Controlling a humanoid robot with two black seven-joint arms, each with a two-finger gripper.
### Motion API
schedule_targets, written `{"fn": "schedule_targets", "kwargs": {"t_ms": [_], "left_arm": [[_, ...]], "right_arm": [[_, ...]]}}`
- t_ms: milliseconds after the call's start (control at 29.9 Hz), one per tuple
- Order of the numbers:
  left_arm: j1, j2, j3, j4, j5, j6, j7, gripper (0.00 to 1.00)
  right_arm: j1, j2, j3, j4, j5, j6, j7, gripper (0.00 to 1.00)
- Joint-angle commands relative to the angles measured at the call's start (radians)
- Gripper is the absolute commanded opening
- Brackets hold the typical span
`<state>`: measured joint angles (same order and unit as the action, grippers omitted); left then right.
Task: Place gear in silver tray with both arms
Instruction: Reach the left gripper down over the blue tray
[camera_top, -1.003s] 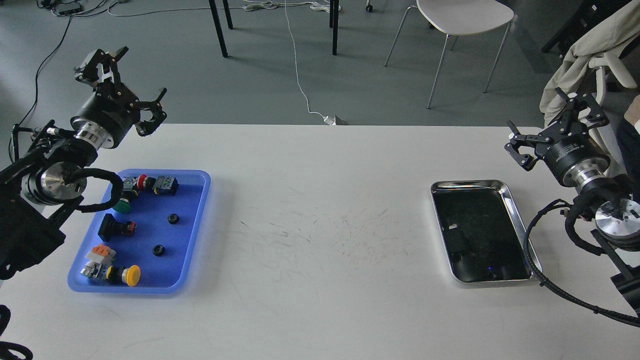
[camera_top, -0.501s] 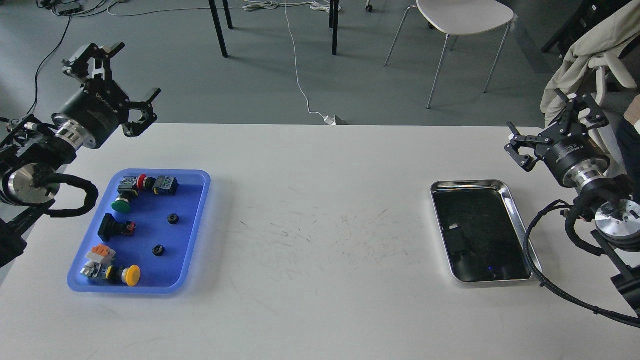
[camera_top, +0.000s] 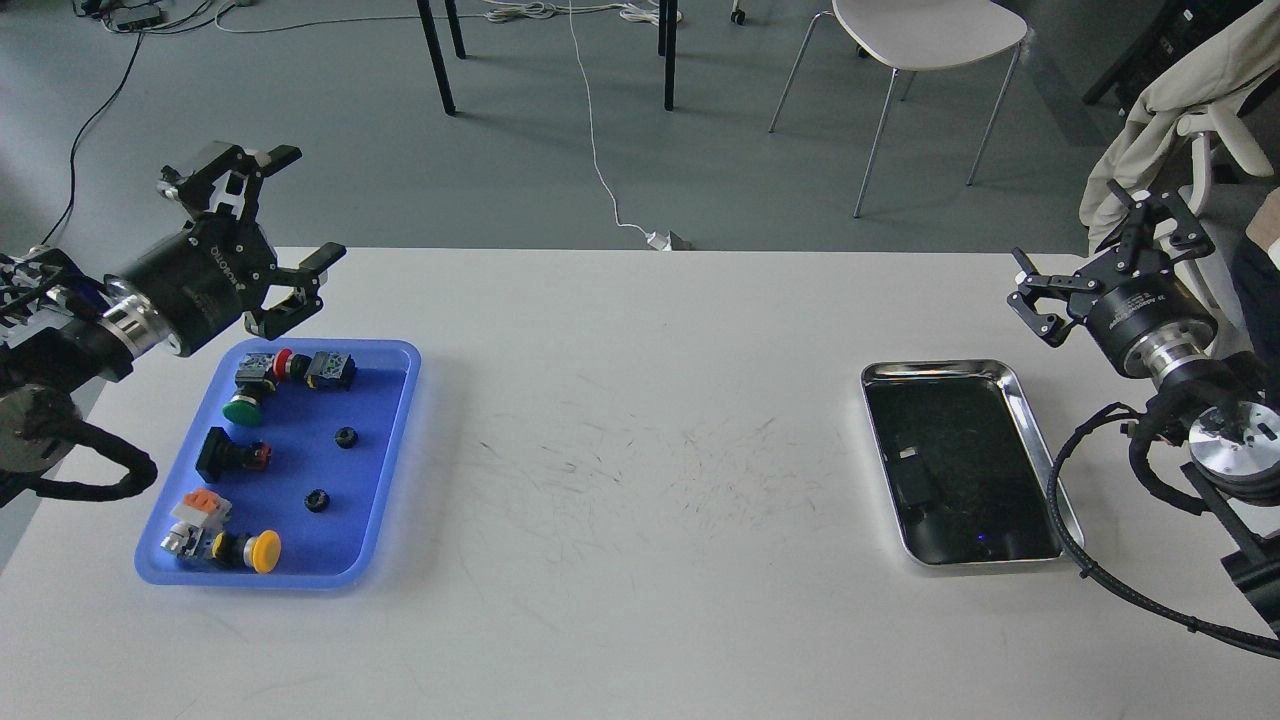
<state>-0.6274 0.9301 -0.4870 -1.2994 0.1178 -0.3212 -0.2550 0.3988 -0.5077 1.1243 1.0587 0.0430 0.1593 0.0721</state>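
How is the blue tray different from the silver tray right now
The blue tray is matte plastic; the silver tray is shiny metal with a dark mirror-like bottom. The blue tray holds push buttons and two small black gears; the silver tray holds nothing. Both are rounded rectangles lying flat on the white table.

left arm is extended from the left edge, its left gripper (camera_top: 268, 225) raised with fingers spread wide apart. right arm is bent at the right edge, its right gripper (camera_top: 1095, 255) likewise spread and empty.
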Motion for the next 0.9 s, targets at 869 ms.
{"fn": "schedule_targets", "kwargs": {"t_ms": [869], "left_arm": [[0.002,0.116,-0.056,-0.173,1.039,0.051,-0.053,0.99]], "right_arm": [[-0.020,-0.018,-0.003,-0.014,-0.003,0.000,0.000,1.00]]}}
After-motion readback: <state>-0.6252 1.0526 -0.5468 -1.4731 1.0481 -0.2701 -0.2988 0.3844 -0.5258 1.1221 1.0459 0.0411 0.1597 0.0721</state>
